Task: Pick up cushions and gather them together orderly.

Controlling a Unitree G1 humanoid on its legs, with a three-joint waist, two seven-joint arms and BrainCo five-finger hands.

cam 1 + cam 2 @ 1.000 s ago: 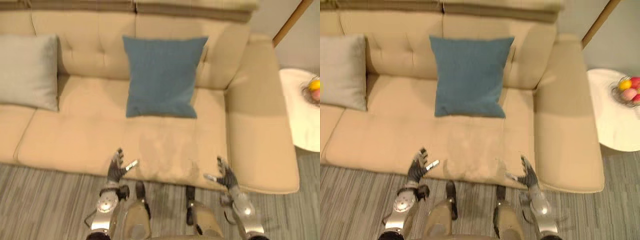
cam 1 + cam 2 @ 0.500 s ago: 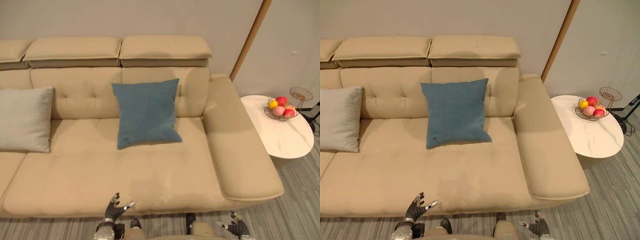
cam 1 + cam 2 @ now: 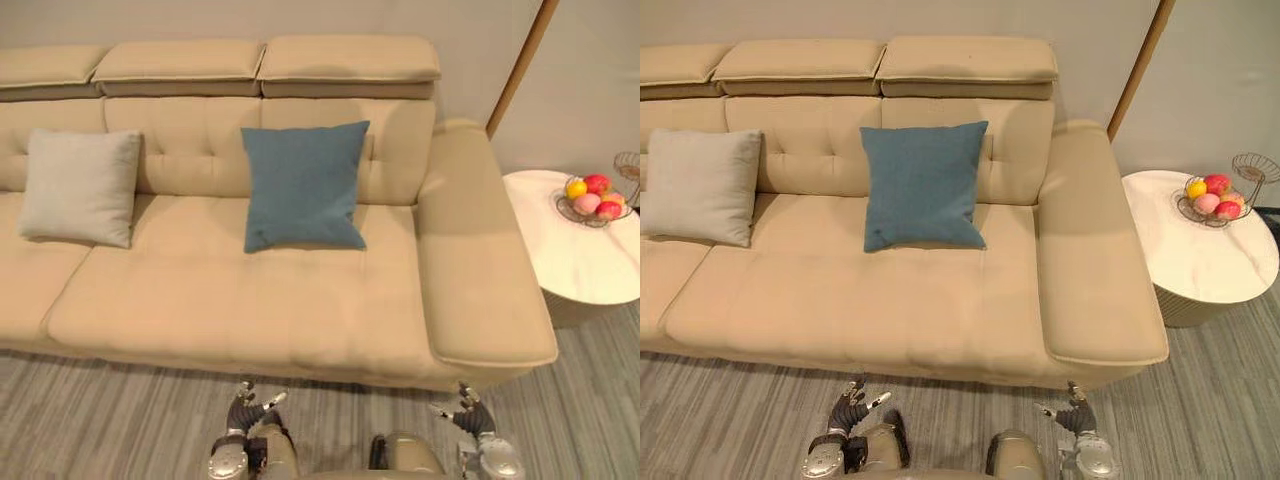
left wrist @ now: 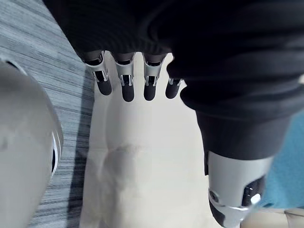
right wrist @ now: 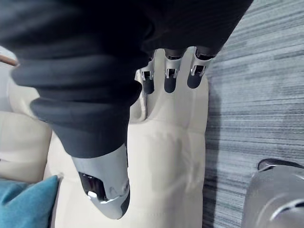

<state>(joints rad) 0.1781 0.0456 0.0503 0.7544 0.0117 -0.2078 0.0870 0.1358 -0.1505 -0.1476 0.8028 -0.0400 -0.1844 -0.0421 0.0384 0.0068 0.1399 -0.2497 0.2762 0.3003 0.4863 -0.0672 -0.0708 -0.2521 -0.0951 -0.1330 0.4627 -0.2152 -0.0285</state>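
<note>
The left robot hand (image 3: pixel 245 408) is hanging low over the striped floor (image 3: pixel 110 410), just in front of the sofa (image 3: pixel 250 300). Its fingers (image 4: pixel 127 83) are stretching out straight and spread, gripping nothing. The right robot hand (image 3: pixel 468 412) is hanging the same way near the sofa's right front corner, with fingers (image 5: pixel 171 78) straight, apart and empty. Both are pointing toward the seat's front edge. On the seat, the blue cushion (image 3: pixel 303 185) is leaning upright against the backrest, near the right armrest. The grey cushion (image 3: pixel 80 187) is leaning against the backrest farther left, well apart from the blue one. Beyond the right armrest, a round white worktop (image 3: pixel 590 265) is carrying a wire basket (image 3: pixel 1181 207) of fruit (image 3: pixel 1215 185).
</note>
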